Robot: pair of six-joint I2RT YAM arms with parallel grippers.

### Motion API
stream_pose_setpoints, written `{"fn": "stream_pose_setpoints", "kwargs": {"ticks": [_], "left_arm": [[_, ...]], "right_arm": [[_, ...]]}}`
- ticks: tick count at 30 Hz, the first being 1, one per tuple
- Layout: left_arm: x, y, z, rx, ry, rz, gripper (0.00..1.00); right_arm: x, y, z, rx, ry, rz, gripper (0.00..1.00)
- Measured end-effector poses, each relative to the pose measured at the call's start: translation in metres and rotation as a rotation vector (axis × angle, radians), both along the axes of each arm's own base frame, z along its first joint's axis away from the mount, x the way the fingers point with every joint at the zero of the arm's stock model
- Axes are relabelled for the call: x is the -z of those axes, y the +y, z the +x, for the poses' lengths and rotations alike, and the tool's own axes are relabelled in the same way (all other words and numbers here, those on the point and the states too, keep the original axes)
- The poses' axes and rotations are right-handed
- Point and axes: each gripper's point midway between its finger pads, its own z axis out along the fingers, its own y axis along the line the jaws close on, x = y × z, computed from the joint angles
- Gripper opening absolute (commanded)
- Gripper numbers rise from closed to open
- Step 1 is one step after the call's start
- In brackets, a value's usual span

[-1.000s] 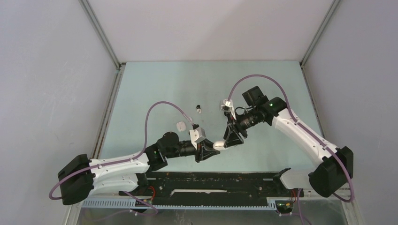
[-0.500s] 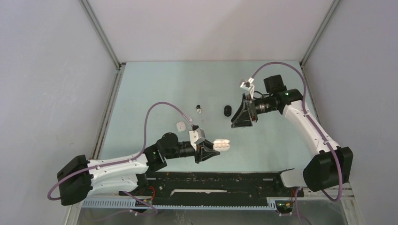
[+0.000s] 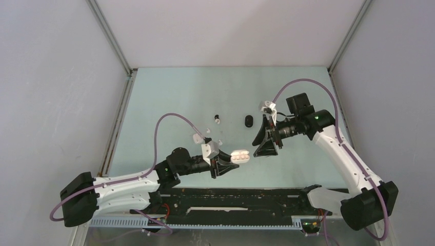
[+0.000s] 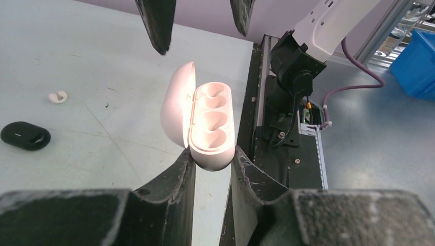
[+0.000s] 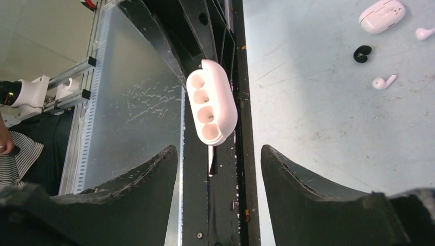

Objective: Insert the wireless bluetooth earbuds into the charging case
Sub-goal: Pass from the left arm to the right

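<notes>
My left gripper (image 3: 232,162) is shut on the base of an open white charging case (image 3: 240,156) and holds it above the table. In the left wrist view the case (image 4: 211,125) shows empty sockets, with its lid (image 4: 177,102) swung left. My right gripper (image 3: 256,147) is open and empty just right of the case; the case (image 5: 211,101) hangs ahead of its jaws (image 5: 219,154). Loose earbuds lie on the table: two white ones (image 5: 383,82) (image 5: 424,33) and a black one (image 5: 362,53). One white bud (image 4: 58,96) also shows in the left wrist view.
A closed black case (image 3: 249,121) lies behind the grippers; it also shows in the left wrist view (image 4: 25,136). A closed white case (image 3: 197,137) lies left of the held case. A tiny bud (image 3: 217,121) lies farther back. A black rail (image 3: 231,197) runs along the near edge.
The right gripper let go of the case, swung back and right, then came nearer again with its jaws open. The case lid now stands open. The left gripper shifted slightly with the case.
</notes>
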Motion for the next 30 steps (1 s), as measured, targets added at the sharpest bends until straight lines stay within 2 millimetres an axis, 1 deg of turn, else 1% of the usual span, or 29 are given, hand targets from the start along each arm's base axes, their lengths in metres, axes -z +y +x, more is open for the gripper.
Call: {"fn": "stream_pose_setpoints", "kwargs": {"ticks": [2, 6, 10, 17, 22, 28, 30], "left_arm": [[-0.004, 0.001, 0.0, -0.004, -0.009, -0.018, 0.0], [-0.013, 0.001, 0.001, -0.007, -0.026, -0.05, 0.0], [-0.017, 0.001, 0.002, -0.014, -0.033, -0.065, 0.0], [-0.022, -0.001, 0.004, -0.021, -0.027, -0.091, 0.0], [-0.027, -0.005, 0.005, -0.02, -0.015, -0.124, 0.0], [-0.024, -0.009, 0.007, -0.02, 0.017, -0.132, 0.0], [-0.025, -0.01, 0.006, -0.02, 0.024, -0.138, 0.0]], "right_arm": [[0.004, 0.001, -0.004, -0.01, -0.002, -0.01, 0.64], [0.01, 0.004, -0.003, -0.018, 0.011, -0.021, 0.63], [0.015, 0.008, -0.004, -0.039, 0.025, -0.026, 0.63], [0.016, 0.016, -0.014, -0.095, 0.027, -0.02, 0.58], [0.014, 0.018, -0.019, -0.12, 0.025, -0.004, 0.47], [0.011, 0.019, -0.021, -0.134, 0.03, 0.018, 0.31], [0.011, 0.019, -0.021, -0.135, 0.029, 0.02, 0.27]]}}
